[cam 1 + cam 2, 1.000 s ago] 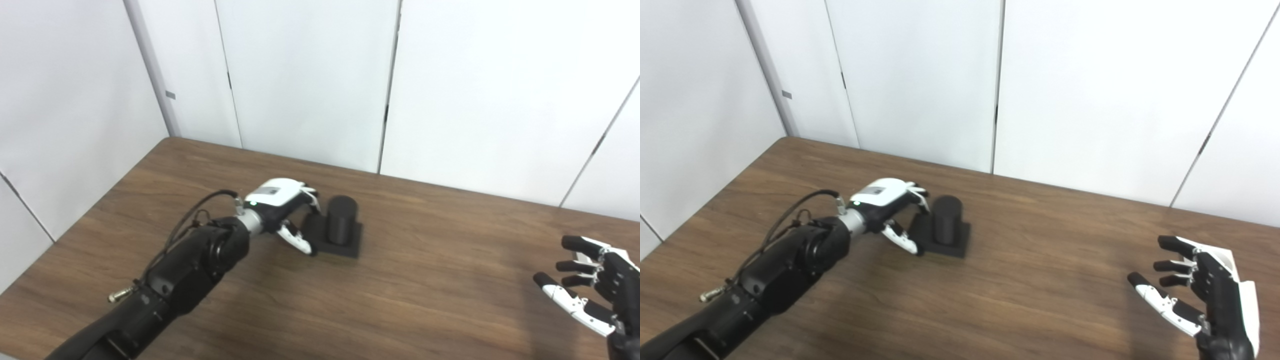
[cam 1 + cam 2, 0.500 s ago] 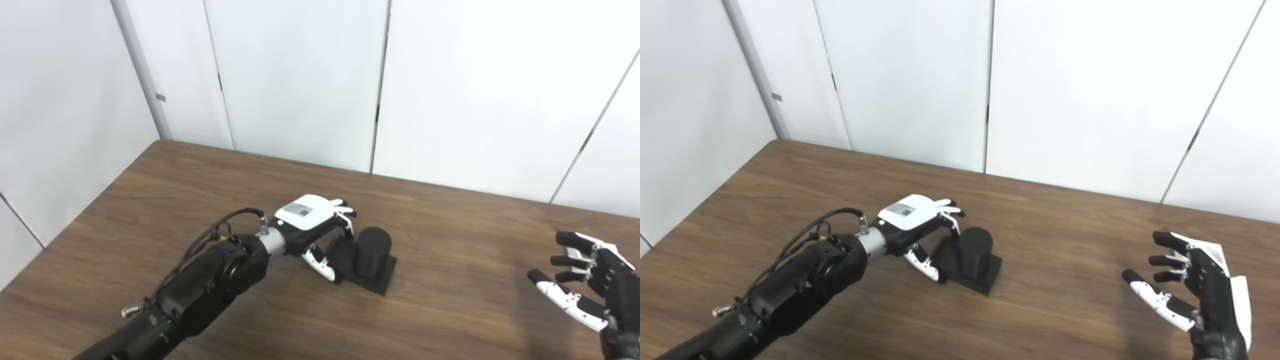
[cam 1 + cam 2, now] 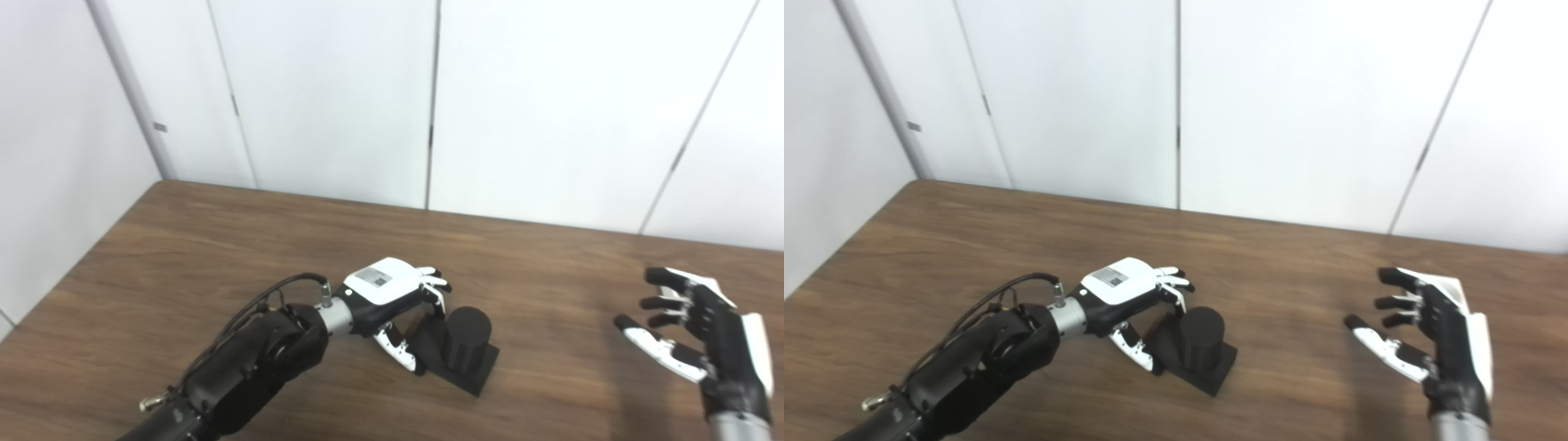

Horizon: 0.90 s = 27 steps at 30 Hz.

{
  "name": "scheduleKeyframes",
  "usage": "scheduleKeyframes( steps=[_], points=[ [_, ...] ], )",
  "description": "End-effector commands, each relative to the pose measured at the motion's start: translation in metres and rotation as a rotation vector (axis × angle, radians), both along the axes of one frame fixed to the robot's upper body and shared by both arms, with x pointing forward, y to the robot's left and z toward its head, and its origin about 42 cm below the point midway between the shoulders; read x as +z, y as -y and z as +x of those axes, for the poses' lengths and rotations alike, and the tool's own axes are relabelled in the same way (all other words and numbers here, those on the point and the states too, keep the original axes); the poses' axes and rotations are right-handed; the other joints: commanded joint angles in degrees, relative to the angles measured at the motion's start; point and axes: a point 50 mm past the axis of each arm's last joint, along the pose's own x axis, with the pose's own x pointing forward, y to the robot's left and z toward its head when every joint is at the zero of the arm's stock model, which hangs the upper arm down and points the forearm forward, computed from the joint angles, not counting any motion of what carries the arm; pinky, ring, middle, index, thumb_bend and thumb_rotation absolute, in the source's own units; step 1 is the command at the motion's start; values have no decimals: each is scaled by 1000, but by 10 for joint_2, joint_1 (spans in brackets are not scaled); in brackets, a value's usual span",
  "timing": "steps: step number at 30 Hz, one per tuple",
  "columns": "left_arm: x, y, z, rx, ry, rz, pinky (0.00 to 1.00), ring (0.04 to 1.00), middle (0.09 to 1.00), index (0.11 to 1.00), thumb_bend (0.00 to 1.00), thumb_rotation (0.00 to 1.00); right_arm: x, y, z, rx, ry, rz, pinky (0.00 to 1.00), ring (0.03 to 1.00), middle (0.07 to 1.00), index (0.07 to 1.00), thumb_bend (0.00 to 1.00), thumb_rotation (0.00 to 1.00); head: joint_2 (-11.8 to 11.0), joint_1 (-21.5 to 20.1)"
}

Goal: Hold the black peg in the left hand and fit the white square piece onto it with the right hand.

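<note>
The black peg (image 3: 467,331) is a short upright cylinder on a square black base (image 3: 485,369), near the middle of the wooden table (image 3: 184,245). My left hand (image 3: 395,297) is at the base's left side. Its thumb presses the front-left edge and its fingers reach over the back-left edge, so the base is pinched between them. The base sits turned at an angle to the table's edges. My right hand (image 3: 704,334) hovers at the far right above the table, part shut, palm facing left, holding the white square piece. The white square piece shows partly in both views.
White wall panels (image 3: 520,104) stand right behind the table's far edge and along its left side. Bare wood (image 3: 1292,306) lies between the peg and my right hand. A cable (image 3: 986,303) loops off my left forearm.
The camera has panned. Measured against the wall seam, my left hand has drawn the peg and base rightward and nearer, turning the base. My right hand has stayed in place, still part shut.
</note>
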Motion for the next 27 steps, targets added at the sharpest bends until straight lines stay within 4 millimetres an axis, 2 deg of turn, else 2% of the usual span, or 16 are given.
scheduleKeyframes(
  steps=[1, 9, 14, 15, 16, 22, 27],
  points=[
    [-29, 15, -21, -112, -119, 89, 856, 956, 903, 489, 523, 67, 19, -3, 7, 19, 107, -9, 473, 589, 721, 671, 557, 0, 3, -8],
    [-38, 24, -27, -189, -197, 143, 888, 965, 907, 488, 524, 67, 20, -6, 9, 13, 119, -6, 456, 582, 713, 660, 578, 0, 19, -57],
    [-41, 24, -27, -230, -181, 207, 875, 958, 907, 490, 523, 69, 24, -9, 8, 15, 129, -25, 451, 580, 710, 659, 583, 0, 25, -108],
    [-41, 23, -27, -236, -178, 219, 877, 961, 908, 490, 523, 71, 25, -10, 8, 17, 131, -37, 452, 581, 713, 664, 578, 0, 25, -108],
    [-41, 22, -27, -239, -179, 232, 878, 963, 908, 490, 523, 71, 27, -10, 9, 18, 134, -49, 453, 581, 714, 667, 577, 0, 24, -128],
    [-45, 16, -25, -258, -179, 281, 875, 942, 904, 491, 523, 71, 47, -3, 19, 50, 160, -118, 459, 577, 700, 671, 603, 0, 12, -169],
    [-50, 11, -26, -264, -169, 268, 876, 943, 896, 491, 523, 70, 71, 10, 31, 86, 128, -220, 512, 625, 720, 697, 632, 25, -2, -194]
  ],
)
